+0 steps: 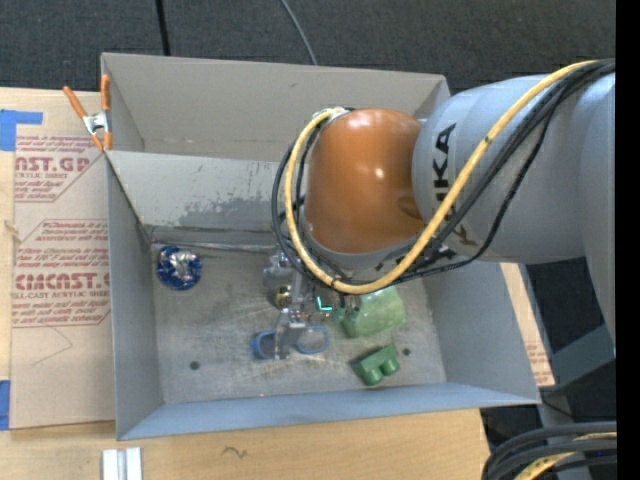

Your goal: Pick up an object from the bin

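Observation:
My gripper (291, 336) reaches down into the middle of the bin floor, below the orange dome. Its metal fingers stand right over a small blue ring-shaped thing (268, 346) lying on the floor; a second bluish loop (313, 341) lies just to its right. Whether the fingers touch or grip it is hidden. A pale green lumpy block (376, 312) sits just right of the gripper, partly under the arm. A dark green toy brick (375, 364) lies near the front wall, right of the gripper.
A blue and silver ball-like thing (179, 267) lies alone at the far left of the floor near the back wall. The arm and its cables cover much of the bin's right half.

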Motion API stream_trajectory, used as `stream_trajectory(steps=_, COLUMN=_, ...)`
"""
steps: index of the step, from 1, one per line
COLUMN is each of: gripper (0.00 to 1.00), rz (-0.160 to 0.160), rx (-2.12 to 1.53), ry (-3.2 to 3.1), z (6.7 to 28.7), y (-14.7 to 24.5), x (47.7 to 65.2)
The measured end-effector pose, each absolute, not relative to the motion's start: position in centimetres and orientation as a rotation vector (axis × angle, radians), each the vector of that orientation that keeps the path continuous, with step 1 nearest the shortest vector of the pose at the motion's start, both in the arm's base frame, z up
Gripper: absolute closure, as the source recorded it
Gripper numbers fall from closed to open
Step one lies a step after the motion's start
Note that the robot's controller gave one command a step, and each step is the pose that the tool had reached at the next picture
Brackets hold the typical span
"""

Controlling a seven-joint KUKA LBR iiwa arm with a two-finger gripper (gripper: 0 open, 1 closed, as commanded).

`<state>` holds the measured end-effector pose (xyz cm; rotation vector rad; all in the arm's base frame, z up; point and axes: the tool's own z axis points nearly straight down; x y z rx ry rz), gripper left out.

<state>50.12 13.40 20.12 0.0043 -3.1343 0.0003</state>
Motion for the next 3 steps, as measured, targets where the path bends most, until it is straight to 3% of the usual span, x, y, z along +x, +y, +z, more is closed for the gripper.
stream_trajectory(steps=1, gripper=0.00, rz=0.002, rx=-0.243, ry=-3.128, z=8.6, y=9.8, x=53.0)
stream_trajectory(steps=2, gripper=1.00, rz=-0.003, rx=-0.240, ry=-3.130, z=9.0, y=9.9, x=53.2)
stream_trajectory(steps=3, gripper=1.00, rz=-0.002, rx=0.040, ry=-3.150, z=24.2, y=9.8, x=51.8)
